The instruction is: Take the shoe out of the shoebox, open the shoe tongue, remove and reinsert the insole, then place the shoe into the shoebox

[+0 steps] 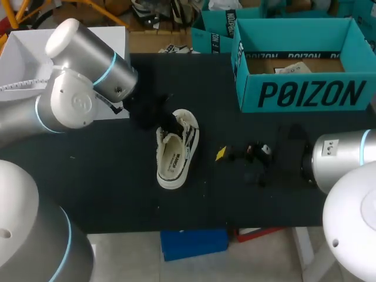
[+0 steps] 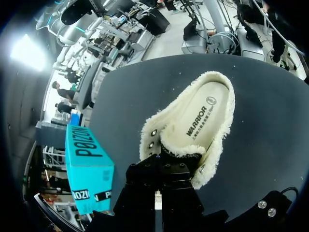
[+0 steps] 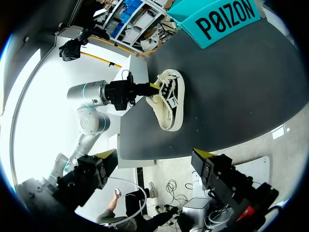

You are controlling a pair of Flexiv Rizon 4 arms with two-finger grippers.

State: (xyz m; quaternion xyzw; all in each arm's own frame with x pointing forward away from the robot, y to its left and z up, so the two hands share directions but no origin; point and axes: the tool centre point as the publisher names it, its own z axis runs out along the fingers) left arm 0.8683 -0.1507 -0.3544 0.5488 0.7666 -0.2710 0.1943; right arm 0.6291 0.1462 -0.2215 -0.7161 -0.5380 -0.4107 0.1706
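A white shoe (image 1: 174, 154) with fleece lining and black stripes lies on the black table, its printed insole (image 2: 203, 113) showing in the opening. My left gripper (image 1: 169, 122) is at the lace end, and its closed fingers (image 2: 155, 195) meet on the fleecy tongue (image 2: 181, 149). In the right wrist view its yellow tip touches the laces of the shoe (image 3: 169, 104). My right gripper (image 1: 238, 163) rests to the right of the shoe, clear of it. The fingers of the right gripper (image 3: 154, 162) stand wide apart with nothing between them. The teal shoebox (image 1: 305, 94) stands open at the back right.
A slip of paper (image 1: 291, 68) lies inside the shoebox. A second teal box (image 1: 214, 32) stands behind it, off the back edge. A white block (image 1: 26, 50) sits at the back left beside my left arm. The table's front edge runs just below the shoe.
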